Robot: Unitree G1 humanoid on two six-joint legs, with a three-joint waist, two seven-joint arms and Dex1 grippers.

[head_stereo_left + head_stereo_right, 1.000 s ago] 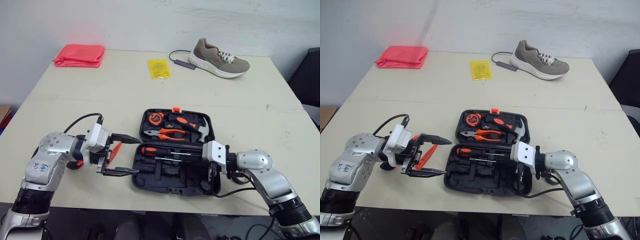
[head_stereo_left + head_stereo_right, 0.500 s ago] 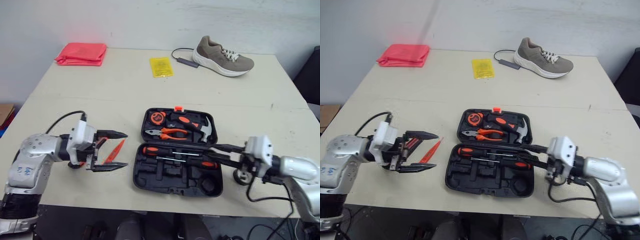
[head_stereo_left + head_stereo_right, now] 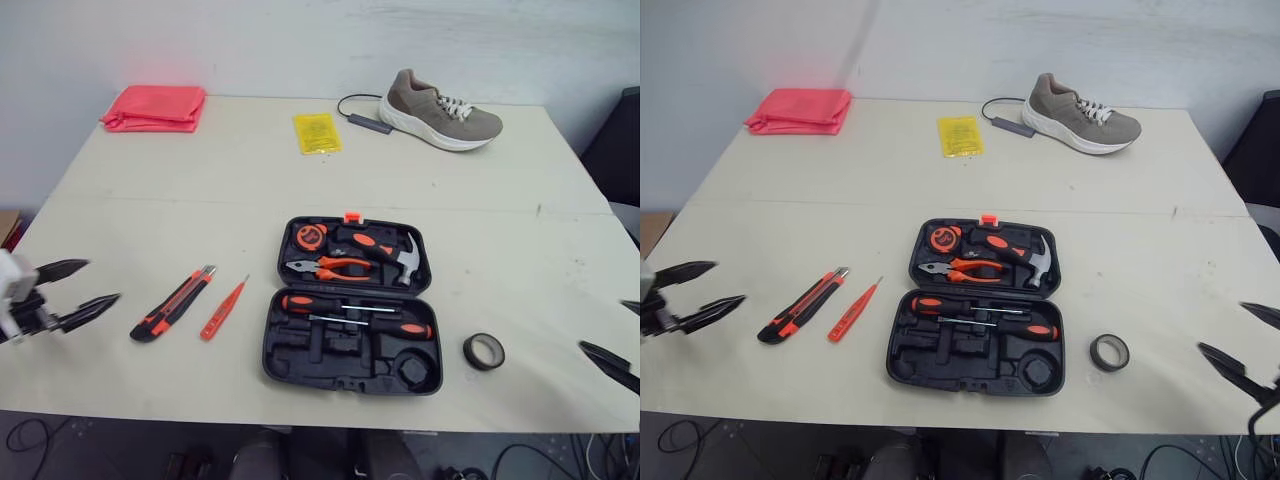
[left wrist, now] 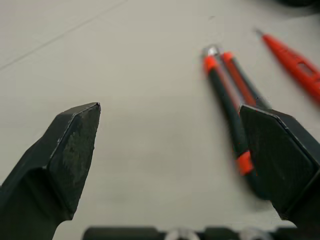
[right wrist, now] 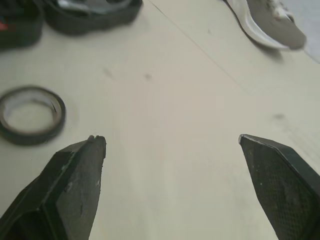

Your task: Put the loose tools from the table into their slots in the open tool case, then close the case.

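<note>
As wrist view confirms, right tool (image 5: pixel 172 141) gapes.

matte black wedge-shaped fingers (image 4: pixel 70 150), faceted tips, finely textured faces.

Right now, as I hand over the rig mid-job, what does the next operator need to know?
Left gripper open, empty, at the far left. Right gripper open, empty, far right.
Tool case open, centre; pliers, hammer, screwdrivers, tape measure slotted.
Loose: utility knife and orange tester left of the case, tape roll right of it.
To do: slot those three, close the case.
</note>
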